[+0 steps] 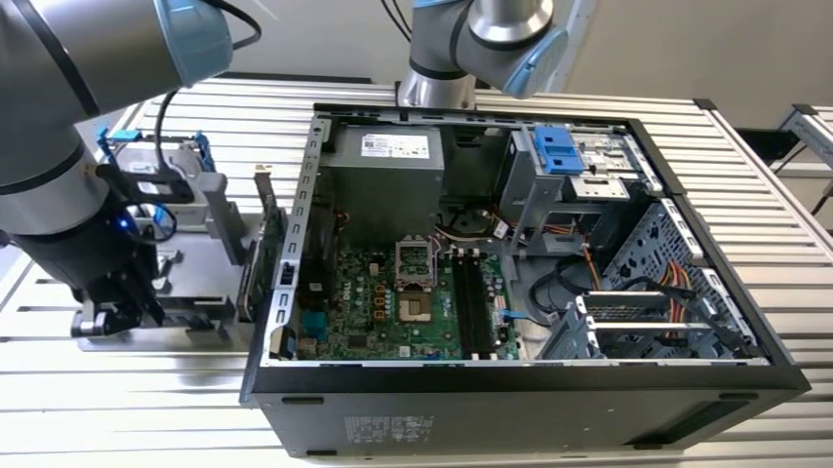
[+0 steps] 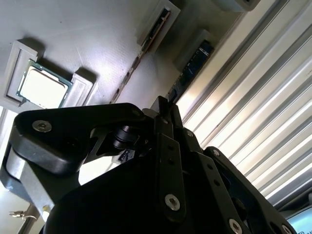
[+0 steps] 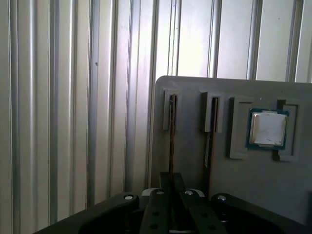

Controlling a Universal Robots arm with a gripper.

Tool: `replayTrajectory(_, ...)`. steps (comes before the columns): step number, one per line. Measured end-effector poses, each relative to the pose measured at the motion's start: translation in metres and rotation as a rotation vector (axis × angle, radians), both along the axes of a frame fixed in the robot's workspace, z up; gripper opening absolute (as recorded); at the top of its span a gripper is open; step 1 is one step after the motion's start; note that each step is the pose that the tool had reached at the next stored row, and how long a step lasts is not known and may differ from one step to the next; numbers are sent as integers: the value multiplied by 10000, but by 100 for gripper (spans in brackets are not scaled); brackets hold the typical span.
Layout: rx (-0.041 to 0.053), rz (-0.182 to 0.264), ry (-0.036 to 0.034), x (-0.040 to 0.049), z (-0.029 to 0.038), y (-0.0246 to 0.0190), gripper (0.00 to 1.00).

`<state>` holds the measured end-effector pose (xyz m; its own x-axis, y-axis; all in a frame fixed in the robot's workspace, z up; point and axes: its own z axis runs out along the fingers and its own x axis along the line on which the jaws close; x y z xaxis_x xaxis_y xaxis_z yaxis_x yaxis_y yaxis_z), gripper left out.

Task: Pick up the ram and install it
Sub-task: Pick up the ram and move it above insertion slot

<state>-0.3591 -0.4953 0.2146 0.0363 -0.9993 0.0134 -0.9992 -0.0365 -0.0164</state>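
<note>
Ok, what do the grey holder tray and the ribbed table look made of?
The flat grey holder tray looks like matte plastic: dull, even, with moulded pockets. The ribbed silver table is probably bare aluminium, given the bright sheen along its straight slats.

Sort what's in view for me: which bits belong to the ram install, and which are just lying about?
Job in hand:
the ram, upright in the grey tray
the gripper, shut on it
the black memory slots in the open case

Lying about:
the second strip beside it
the silver chip
the green card
</note>
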Motion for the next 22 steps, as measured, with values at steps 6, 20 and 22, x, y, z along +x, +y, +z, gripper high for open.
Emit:
replayTrajectory(6, 0, -1, 0, -1, 68, 0, 0)
replayTrajectory(20, 0, -1, 0, 0, 210, 0, 0)
replayTrajectory(22, 0, -1, 0, 0, 257, 0, 0)
